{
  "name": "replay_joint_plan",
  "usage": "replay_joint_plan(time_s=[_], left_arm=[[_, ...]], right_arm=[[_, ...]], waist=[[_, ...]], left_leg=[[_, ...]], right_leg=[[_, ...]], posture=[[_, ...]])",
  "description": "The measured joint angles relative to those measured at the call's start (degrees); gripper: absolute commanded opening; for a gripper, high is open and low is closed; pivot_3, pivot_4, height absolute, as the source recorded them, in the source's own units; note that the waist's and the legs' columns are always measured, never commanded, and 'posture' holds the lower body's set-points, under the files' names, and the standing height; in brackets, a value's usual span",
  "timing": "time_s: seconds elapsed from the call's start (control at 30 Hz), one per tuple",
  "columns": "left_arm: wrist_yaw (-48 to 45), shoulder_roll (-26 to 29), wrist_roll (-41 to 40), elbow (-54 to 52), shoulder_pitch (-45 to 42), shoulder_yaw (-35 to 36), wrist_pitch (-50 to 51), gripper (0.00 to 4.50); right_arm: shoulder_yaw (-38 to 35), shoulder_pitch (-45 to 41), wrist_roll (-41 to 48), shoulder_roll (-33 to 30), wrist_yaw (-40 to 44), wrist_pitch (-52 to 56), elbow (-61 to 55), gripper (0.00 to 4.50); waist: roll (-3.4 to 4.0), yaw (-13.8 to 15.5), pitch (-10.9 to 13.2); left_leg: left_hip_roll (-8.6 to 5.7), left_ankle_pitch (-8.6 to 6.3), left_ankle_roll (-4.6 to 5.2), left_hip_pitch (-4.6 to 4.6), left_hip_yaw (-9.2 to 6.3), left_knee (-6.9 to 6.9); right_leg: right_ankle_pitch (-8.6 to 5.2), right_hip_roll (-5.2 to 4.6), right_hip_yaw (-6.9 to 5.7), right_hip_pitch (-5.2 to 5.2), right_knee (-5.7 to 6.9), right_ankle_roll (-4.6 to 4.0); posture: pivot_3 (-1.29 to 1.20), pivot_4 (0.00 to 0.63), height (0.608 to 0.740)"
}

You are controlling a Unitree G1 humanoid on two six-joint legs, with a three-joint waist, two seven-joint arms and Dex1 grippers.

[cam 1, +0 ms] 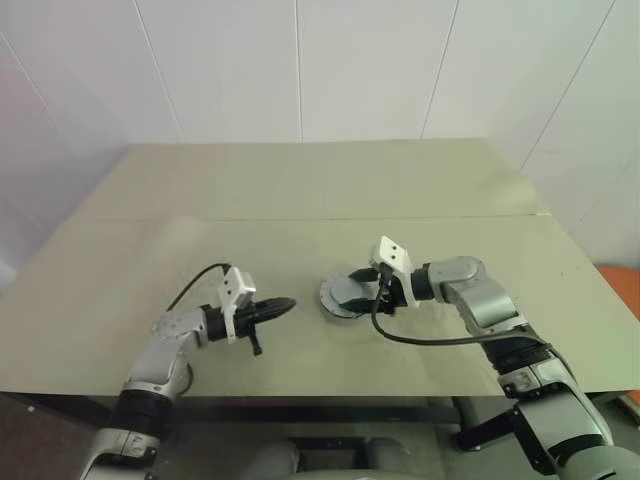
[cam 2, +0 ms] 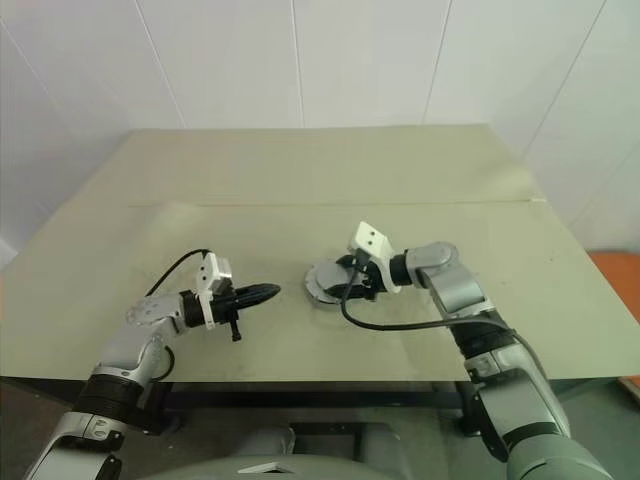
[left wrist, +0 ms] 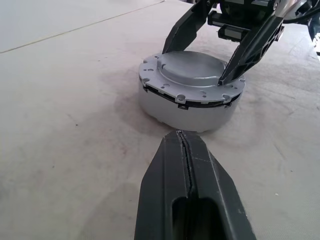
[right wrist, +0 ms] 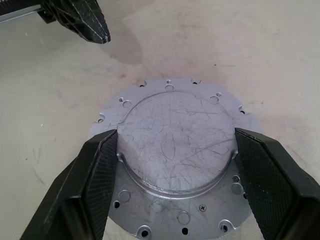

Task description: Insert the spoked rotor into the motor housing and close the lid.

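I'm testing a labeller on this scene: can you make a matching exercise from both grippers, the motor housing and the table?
Things:
1. left gripper
2. right gripper
3. motor housing
4. table

States:
a. silvery and round
b. fingers shut, holding nothing
c. beige
d. fingers spread astride the housing's raised top

Pairs: 1-b, 2-d, 3-a, 4-c
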Motion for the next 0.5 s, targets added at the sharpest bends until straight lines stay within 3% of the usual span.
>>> replay_joint_plan(time_s=[0.5], left_arm=[[0.34, 0.04, -0.03, -1.29, 0.01, -0.29, 1.32, 0.00]], right_arm=[[1.72, -0.34, -2.05, -0.51, -0.66, -2.15, -0.30, 3.19]], waist=[[-0.01, -0.02, -0.02]], left_leg=[[0.01, 0.00, 0.00, 0.11, 0.00, 0.02]], right_leg=[[-0.18, 0.00, 0.00, 0.11, 0.01, 0.10]], posture=[[0.00, 0.000, 0.740]])
